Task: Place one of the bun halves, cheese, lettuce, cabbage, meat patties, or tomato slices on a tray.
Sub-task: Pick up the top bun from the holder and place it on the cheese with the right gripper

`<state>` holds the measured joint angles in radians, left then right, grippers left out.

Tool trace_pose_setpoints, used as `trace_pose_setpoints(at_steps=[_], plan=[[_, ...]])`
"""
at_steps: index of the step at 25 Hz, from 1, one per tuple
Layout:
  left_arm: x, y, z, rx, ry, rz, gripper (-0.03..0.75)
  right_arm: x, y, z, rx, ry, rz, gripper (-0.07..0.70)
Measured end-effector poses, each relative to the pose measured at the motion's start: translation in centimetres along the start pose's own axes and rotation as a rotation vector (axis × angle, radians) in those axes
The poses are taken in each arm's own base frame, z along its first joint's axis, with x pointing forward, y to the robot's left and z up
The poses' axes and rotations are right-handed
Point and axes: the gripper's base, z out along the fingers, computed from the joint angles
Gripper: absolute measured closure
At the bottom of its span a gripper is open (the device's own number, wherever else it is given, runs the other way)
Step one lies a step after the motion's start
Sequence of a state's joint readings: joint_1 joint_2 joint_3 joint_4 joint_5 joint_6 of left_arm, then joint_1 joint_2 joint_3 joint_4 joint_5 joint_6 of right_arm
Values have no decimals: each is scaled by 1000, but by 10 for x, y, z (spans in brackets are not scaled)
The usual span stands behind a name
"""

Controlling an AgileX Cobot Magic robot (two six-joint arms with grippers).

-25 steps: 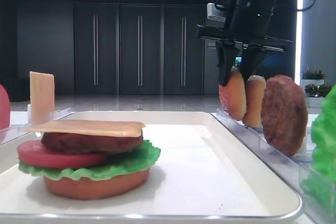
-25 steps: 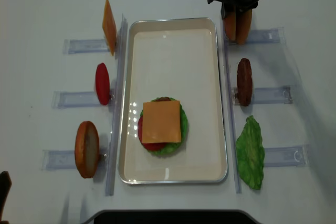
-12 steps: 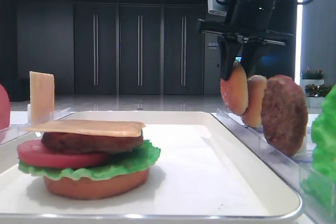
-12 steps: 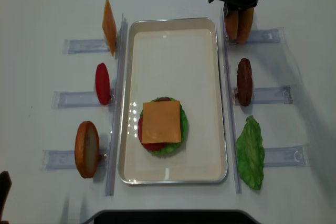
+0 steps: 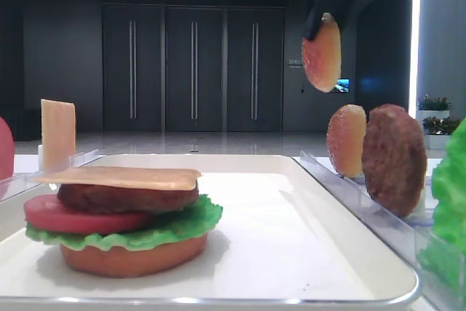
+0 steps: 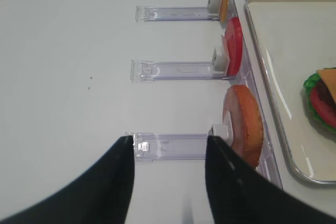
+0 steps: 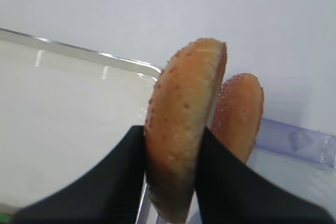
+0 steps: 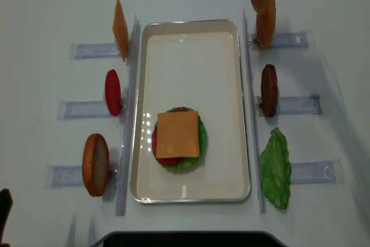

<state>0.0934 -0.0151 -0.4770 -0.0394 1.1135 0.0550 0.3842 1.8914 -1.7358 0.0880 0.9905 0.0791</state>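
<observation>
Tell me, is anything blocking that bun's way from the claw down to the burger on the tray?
Nothing visible does. The bun half hangs in the right gripper, clear above the rack. Open air lies between it and the stacked burger on the tray.

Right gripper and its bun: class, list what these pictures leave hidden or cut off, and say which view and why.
- Right gripper: low exterior view's top edge crops the arm; overhead view shows only a sliver.
- Held bun half: wrist view's bottom edge and the fingers hide its lower part.
- Second bun half: partly behind the held one, wrist view.
- Left gripper: wrist view shows only finger tips.
</observation>
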Motion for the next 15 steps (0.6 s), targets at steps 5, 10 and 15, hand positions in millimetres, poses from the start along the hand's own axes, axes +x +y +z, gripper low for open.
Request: trace_pose_setpoints(at_steps=[5, 10, 15], plan=[[0, 0, 0, 0, 0, 0, 370, 3, 4, -25, -6, -8, 5, 423], [0, 0, 0, 0, 0, 4, 370, 15, 3, -33, 6, 122, 13, 426], [0, 0, 0, 0, 0, 7, 370, 20, 5, -61, 4, 97, 34, 426]])
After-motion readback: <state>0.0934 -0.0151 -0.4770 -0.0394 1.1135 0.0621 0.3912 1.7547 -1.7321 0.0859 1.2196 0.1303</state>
